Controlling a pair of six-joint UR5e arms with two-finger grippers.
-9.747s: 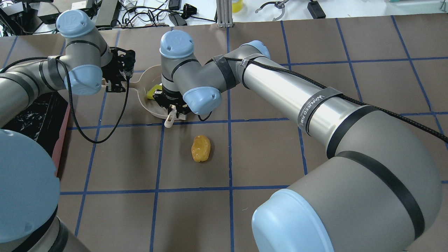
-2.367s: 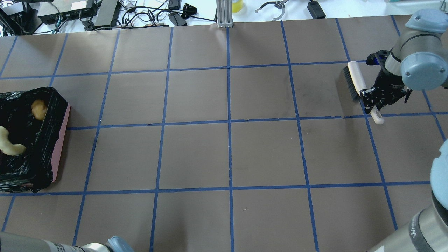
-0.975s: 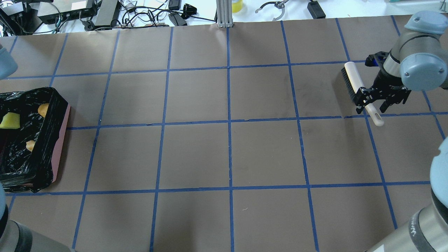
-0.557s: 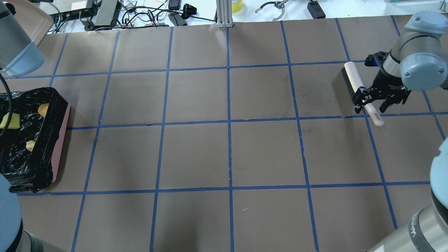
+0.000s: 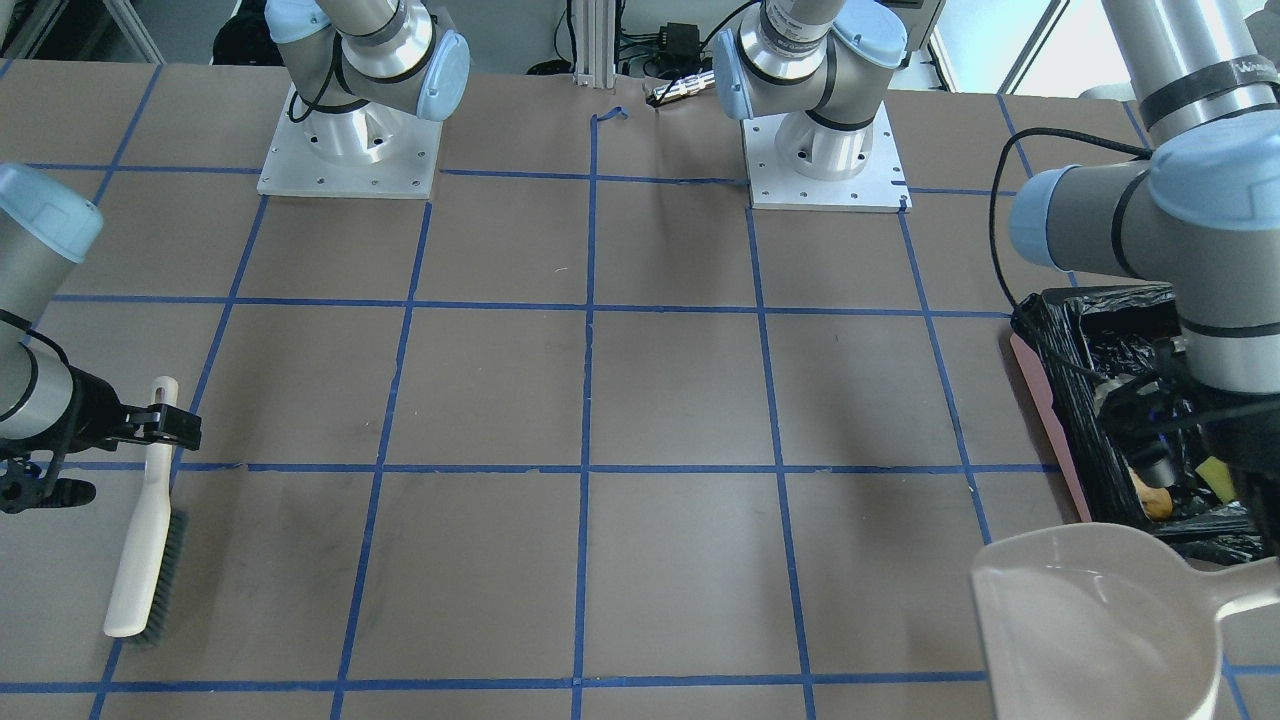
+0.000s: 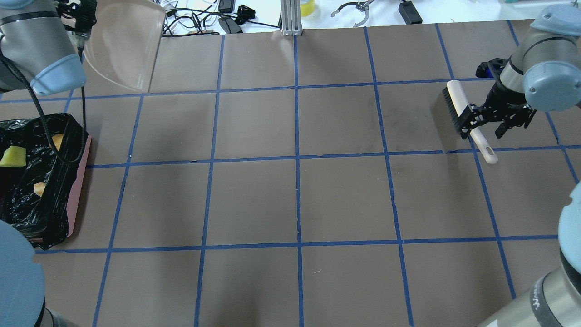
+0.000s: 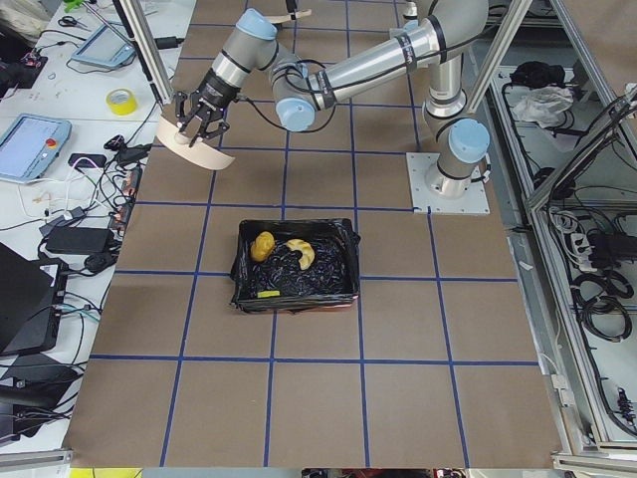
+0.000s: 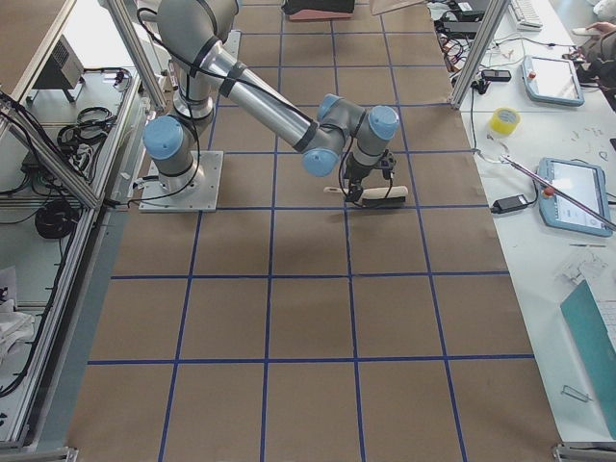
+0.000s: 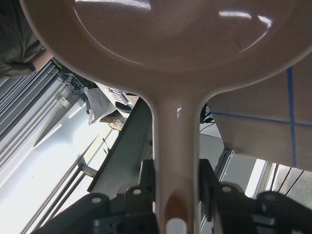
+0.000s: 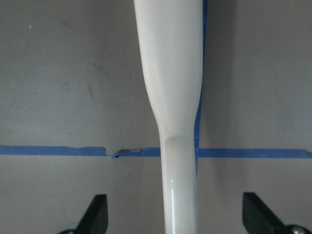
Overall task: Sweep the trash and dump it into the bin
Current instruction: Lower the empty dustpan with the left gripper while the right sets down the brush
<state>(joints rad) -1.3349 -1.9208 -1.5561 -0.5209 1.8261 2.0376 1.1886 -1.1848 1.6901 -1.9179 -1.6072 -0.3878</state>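
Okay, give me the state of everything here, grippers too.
Dustpan: held off the table, empty.
Brush: lying on the table, not gripped.
Bin: upright, bag-lined, three pieces inside.
Potato: in the bin.
Crescent: in the bin.
Wedge: in the bin.
Left gripper: shut on the dustpan handle.
Right gripper: open, straddling the brush handle.

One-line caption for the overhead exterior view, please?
Left claw holds the empty dustpan beyond the bin containing the trash; right claw stands open over the brush.
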